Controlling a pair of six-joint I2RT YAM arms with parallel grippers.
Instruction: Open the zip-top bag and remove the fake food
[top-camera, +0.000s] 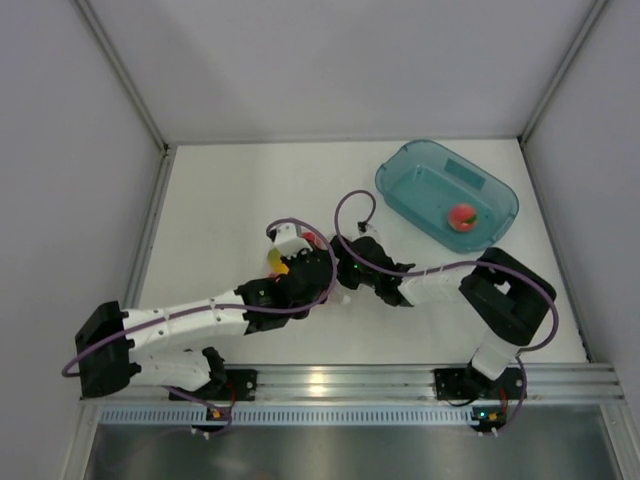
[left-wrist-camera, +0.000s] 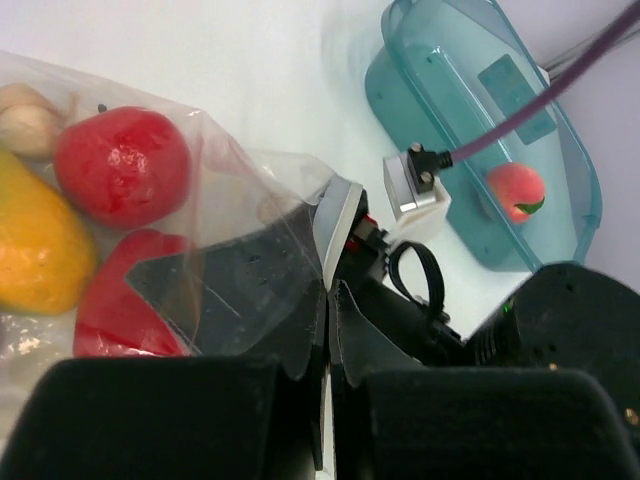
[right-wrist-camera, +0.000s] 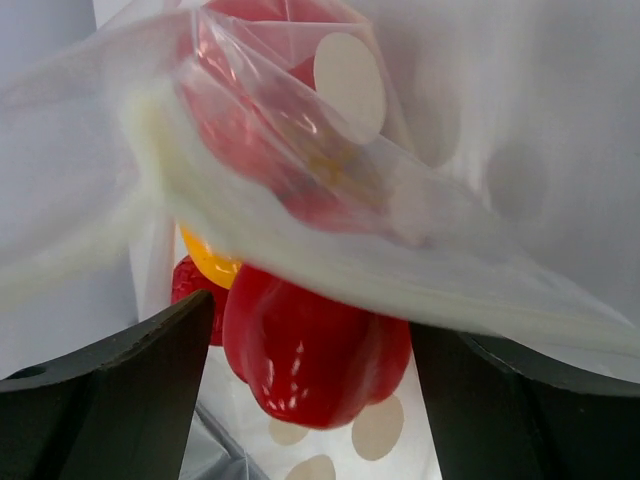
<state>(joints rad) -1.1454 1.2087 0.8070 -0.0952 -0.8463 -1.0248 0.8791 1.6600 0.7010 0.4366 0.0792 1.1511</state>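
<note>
While left gripper (left-wrist-camera: 328, 320) is clamping clear dotted plastic bag (left-wrist-camera: 250, 190), right gripper (right-wrist-camera: 310, 330) is gaping around glossy red pepper (right-wrist-camera: 320, 365), six o'clock; squeezing gently advised.

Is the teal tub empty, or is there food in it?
Not empty. One pinkish-red fruit lies in the teal tub, clear in the top and left wrist views; other pieces show inside the zip-top bag.

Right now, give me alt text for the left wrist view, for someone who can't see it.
The left jaws, shut, pinch the edge of a clear zip-top bag holding red and yellow fake food. Behind, a teal tub on the white table holds one pinkish-red fruit.
</note>
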